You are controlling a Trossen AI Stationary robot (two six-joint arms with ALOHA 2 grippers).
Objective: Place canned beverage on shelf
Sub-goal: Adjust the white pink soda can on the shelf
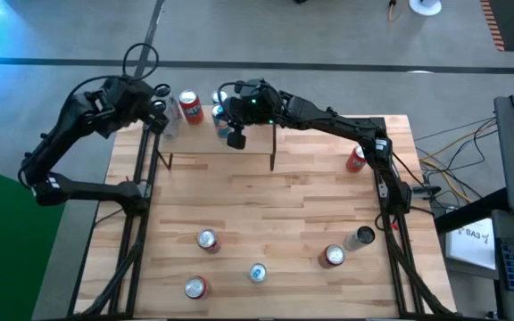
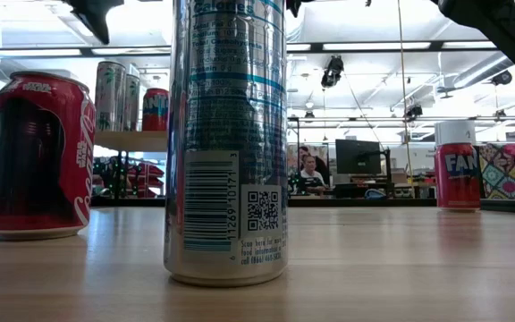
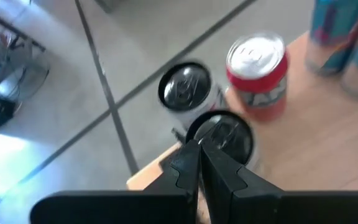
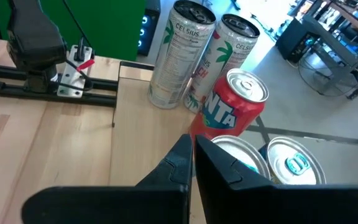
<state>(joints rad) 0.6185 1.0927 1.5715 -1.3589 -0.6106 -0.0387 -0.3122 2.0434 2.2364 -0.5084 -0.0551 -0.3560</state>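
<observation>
Six loose cans stand on the wide butcher-block table [image 1: 266, 214], all well apart from the small raised shelf [image 1: 199, 138] at its far edge. That shelf already carries a row of cans: two slim Celsius cans [image 4: 194, 53], a red Fanta can [image 4: 232, 106] and two blue-topped cans [image 4: 291, 165].

Both arms reach over the shelf. The left gripper [image 1: 161, 111] hangs above the Celsius cans, and the right gripper [image 1: 236, 138] hangs over the blue-topped pair. Each pincer is pressed fully shut on nothing.

The next canned beverage has to come from the table. All the loose cans stand upright, long axis vertical, and most lie toward the near edge, away from both pincers. The closest looks to be the red can [image 1: 355, 159] just beside the right arm's forearm, so the right arm is probably the better placed. It would have to pull back toward its base and open before closing on the can's side.

The low view shows the labels. A tall slim silver can [image 2: 226, 134] fills the foreground, a Star Wars Coca-Cola can [image 2: 38, 156] stands beside it, and a second Fanta can [image 2: 459, 165] stands farther off. Only the high view shows how the loose cans are spread, and only the wrist views show the shut fingertips [image 3: 191, 158].
</observation>
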